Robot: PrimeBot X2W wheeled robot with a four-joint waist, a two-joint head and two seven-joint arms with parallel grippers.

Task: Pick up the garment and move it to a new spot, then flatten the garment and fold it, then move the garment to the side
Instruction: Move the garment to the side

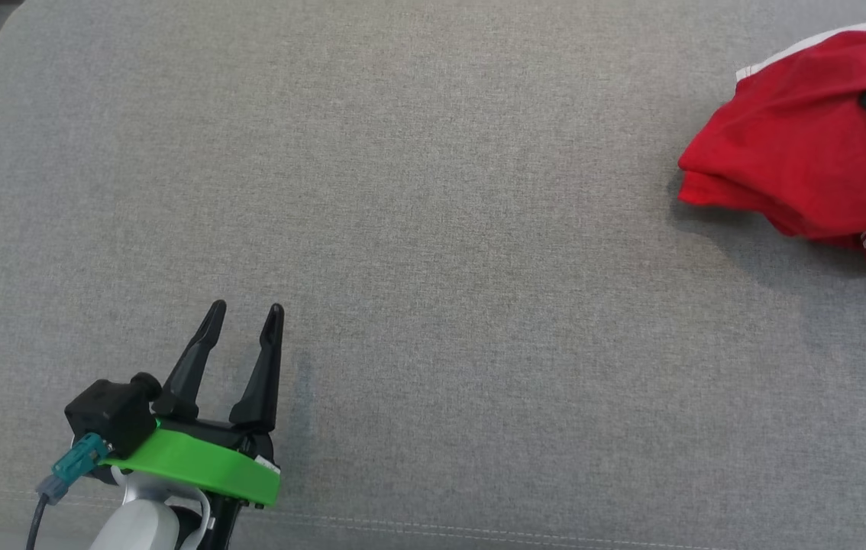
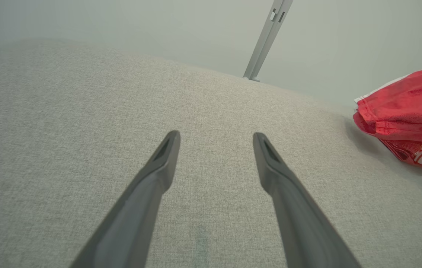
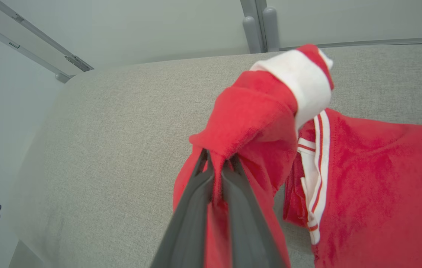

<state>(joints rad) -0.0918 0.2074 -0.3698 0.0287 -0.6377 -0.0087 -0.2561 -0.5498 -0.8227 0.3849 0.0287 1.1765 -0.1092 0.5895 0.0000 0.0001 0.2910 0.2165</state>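
Now the right pincer (image 3: 218, 159) pinches the red garment (image 3: 374, 175) — left pincer (image 1: 247, 307) gapes wide, empty.

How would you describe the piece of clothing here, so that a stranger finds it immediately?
Start from the wide grey fabric surface in front of the robot. On its right side is a crumpled red garment, pinched by the right end effector. It is the one coloured cloth there: bright red, with a white band and thin white stripes.
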